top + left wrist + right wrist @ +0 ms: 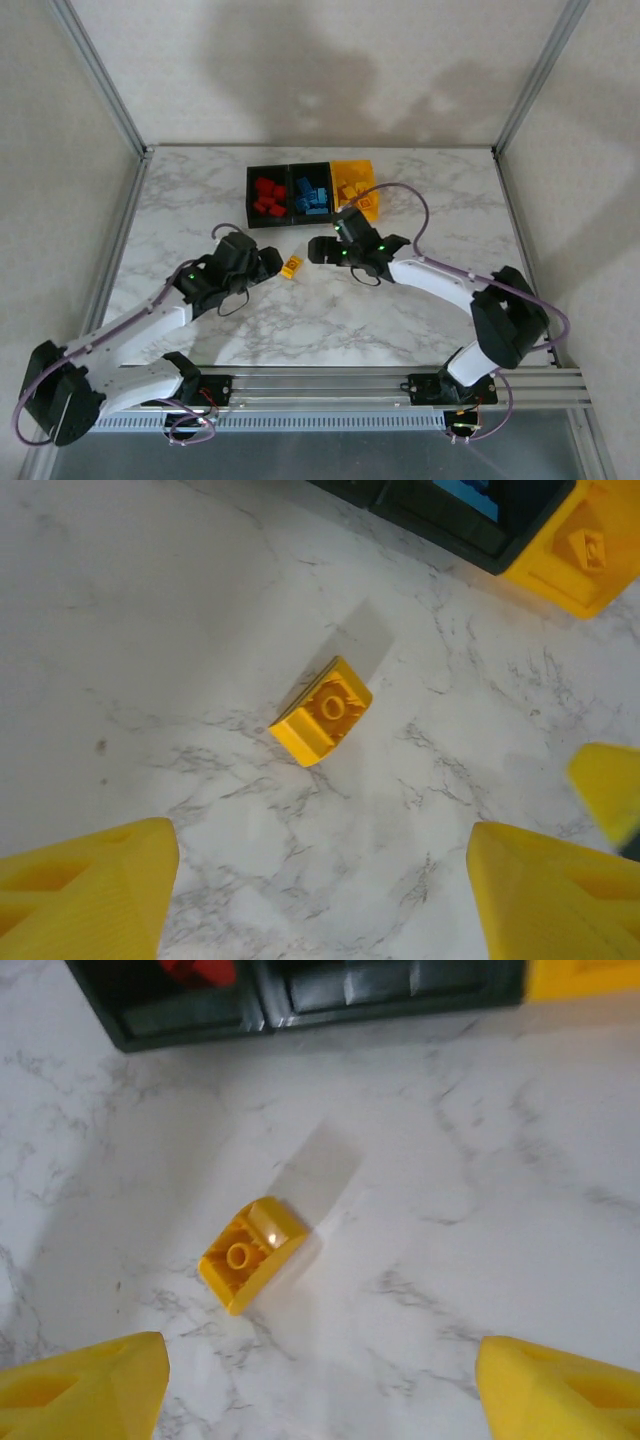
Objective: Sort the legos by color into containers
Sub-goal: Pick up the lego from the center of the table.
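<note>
**Ana:** Where does the loose piece lie?

**Ben:** A single yellow brick (pixel 291 266) rests on the marble bench (pixel 190 210), on the near side of the containers (pixel 290 167) and apart from them. It sits between the two arm ends. The left gripper (pixel 270 263) is just to its left and the right gripper (pixel 318 250) just to its right.

**Ana:** Does either one hold it?

**Ben:** Neither. In the left wrist view the yellow brick (pixel 322 712) lies askew on bare marble, ahead of the left gripper (pixel 320 880). That gripper's jaws stand wide, with nothing between them. The right wrist view shows much the same. The yellow brick (pixel 250 1253) is out in front of the right gripper (pixel 320 1370), whose jaws are also spread wide and touch nothing.

**Ana:** And the containers themselves?

**Ben:** Three bins are joined in a row at the far side of the bench. The left black bin (pixel 250 200) holds red bricks (pixel 268 196). The middle black bin (pixel 312 166) holds blue bricks (pixel 312 197). The yellow bin (pixel 347 168) on the right holds yellow bricks (pixel 358 192).

**Ana:** Which way is the loose brick turned?

**Ben:** It lies at a slant to the row of bins, with one round mark on its upper face. Whether that face is the studded top or the hollow underside cannot be told for certain.
</note>
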Controlling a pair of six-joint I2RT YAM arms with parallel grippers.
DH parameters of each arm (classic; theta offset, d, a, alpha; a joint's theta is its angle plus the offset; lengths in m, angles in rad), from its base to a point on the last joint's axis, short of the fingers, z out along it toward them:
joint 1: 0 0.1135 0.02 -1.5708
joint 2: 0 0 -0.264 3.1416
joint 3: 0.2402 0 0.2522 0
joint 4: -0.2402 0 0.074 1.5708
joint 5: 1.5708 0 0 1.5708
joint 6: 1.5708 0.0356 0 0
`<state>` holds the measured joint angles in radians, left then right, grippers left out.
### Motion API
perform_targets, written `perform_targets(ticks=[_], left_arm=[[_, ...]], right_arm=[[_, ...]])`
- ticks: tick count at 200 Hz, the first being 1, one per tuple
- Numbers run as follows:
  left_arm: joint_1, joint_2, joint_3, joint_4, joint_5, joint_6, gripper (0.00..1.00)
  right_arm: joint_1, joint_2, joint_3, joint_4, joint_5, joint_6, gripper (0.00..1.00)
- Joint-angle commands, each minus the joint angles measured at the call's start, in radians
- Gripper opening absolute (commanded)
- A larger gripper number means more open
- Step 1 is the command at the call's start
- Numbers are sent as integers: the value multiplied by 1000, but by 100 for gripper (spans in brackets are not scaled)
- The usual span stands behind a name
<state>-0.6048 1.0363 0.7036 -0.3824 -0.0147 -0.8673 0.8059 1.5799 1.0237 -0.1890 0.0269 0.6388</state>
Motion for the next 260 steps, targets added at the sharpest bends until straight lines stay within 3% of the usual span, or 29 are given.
perform_targets(ticks=[1,79,144,214,260], left_arm=[[25,-75,-43,-50,20,-44,76],[57,-135,-70,-55,54,-18,76],[69,-132,-104,-21,79,-25,76],[68,-90,-92,3,88,-39,76],[13,-2,-53,58,87,-48,76]], right_arm=[[47,110,53,52,-3,79,82],[112,417,336,-56,7,139,81],[131,536,449,-134,45,132,72],[125,484,384,-135,103,89,38],[75,358,231,-99,143,67,29]])
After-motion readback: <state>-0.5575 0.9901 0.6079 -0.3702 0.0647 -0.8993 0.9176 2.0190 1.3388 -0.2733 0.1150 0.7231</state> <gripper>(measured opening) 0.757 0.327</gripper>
